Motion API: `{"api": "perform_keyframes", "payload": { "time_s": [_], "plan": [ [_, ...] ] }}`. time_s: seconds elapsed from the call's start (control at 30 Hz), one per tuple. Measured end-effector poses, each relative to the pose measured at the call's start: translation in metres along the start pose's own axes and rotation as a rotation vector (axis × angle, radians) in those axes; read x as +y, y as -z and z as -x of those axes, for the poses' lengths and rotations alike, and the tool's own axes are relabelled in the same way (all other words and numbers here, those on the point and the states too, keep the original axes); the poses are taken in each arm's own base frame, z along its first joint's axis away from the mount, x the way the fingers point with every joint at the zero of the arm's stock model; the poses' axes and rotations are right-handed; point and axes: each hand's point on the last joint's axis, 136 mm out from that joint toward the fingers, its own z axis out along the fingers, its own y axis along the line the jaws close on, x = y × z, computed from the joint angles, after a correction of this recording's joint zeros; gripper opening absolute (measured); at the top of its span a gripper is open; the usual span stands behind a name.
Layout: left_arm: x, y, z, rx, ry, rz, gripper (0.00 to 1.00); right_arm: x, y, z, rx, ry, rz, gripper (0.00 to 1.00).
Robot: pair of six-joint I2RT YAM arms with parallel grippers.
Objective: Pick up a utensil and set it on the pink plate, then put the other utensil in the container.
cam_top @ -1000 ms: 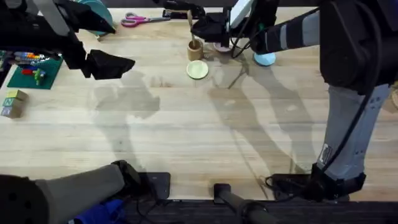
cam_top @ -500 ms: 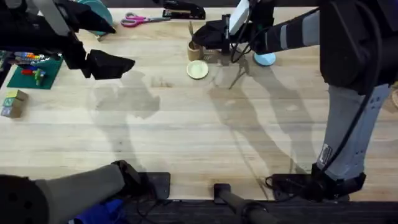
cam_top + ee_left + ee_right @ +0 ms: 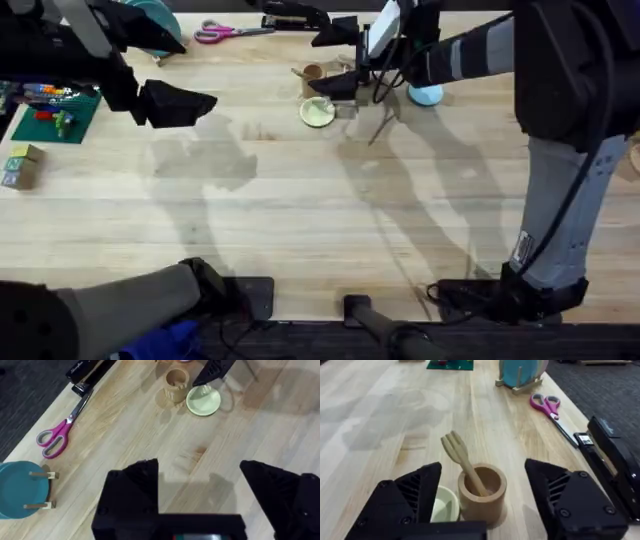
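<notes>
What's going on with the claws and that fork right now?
Both claws open, empty. Right claw above the container. Fork in it, tines up. Nothing in the way.

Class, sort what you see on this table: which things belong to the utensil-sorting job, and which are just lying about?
Job: wooden fork, standing in the brown container.
Lying about: pink scissors, black stapler, yellow-green plate, light blue plate, teal plate on its stand.
</notes>
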Motion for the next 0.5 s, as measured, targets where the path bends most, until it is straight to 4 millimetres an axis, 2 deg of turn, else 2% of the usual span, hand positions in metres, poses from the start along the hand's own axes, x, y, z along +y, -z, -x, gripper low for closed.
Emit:
{"api": "perform_keyframes", "payload": {
  "time_s": [0.23, 0.5],
  "plan": [
    [0.0, 0.0, 0.0, 0.0, 0.0, 0.0, 0.993, 0.002, 0.008, 0.018, -0.069, 0.022, 0.047, 0.996],
    [0.0, 0.0, 0.0, 0.0, 0.0, 0.0, 0.994, -0.007, 0.046, 0.04, -0.138, -0.097, 0.086, 0.997]
  ]
}}
